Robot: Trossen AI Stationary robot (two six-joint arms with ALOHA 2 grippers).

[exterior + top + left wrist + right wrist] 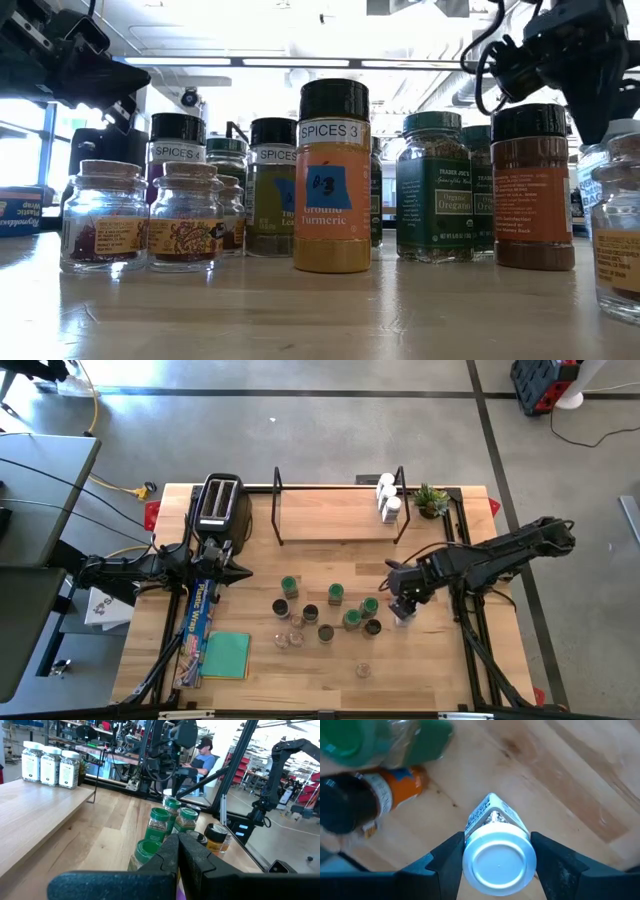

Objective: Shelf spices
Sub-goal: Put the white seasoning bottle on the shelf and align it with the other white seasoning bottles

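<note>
Standing upright on table (300,680), white-lidded spice jar (498,862) sits between fingers of right claw (403,610), near right edge of jar cluster. Fingers flank lid on both sides; grip cannot be confirmed. Three white-lidded jars (387,496) stand at right end of shelf (330,515). Other spices (330,615) grouped mid-table. Left claw (240,572) clenched, empty, beside toaster (218,502).

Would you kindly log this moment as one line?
right gripper: astride white-lidded spice jar, not clamped | left gripper: shut, idle | shelf: three jars
</note>
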